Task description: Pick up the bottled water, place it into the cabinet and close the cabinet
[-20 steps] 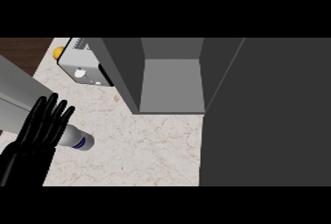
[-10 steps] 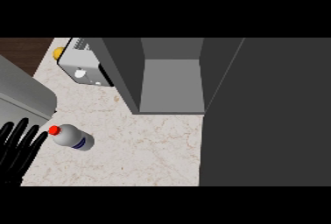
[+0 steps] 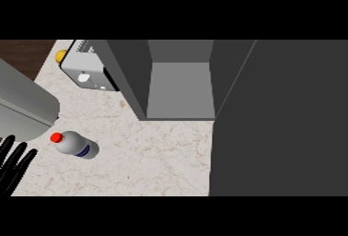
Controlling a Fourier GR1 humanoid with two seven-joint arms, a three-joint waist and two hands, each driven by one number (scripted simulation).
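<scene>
Head view looks steeply down on a pale marbled counter (image 3: 149,161). At the far side stands a grey cabinet (image 3: 178,87) with its compartment open toward the near side, its inner floor bare and lighter grey. A large dark door panel (image 3: 285,120) fills the right of the scene, running from far to near beside the cabinet's opening. At the far left, just beside the cabinet's left wall, sits a small white appliance (image 3: 88,73) with a round knob, and a yellow object (image 3: 60,55) shows at its far left corner; what it is cannot be told. A big grey rounded body (image 3: 24,108) covers the left edge over the counter.

The bottled water (image 3: 75,144) stands upright on the counter at the left, red cap on top, a blue band round its body. It is well apart from the cabinet's opening, with bare counter between them.

The left hand (image 3: 12,166) shows at the near left edge, black fingers (image 3: 20,154) straight and slightly spread, pointing far. It holds nothing; its fingertips are near the bottle's cap but apart from it.
</scene>
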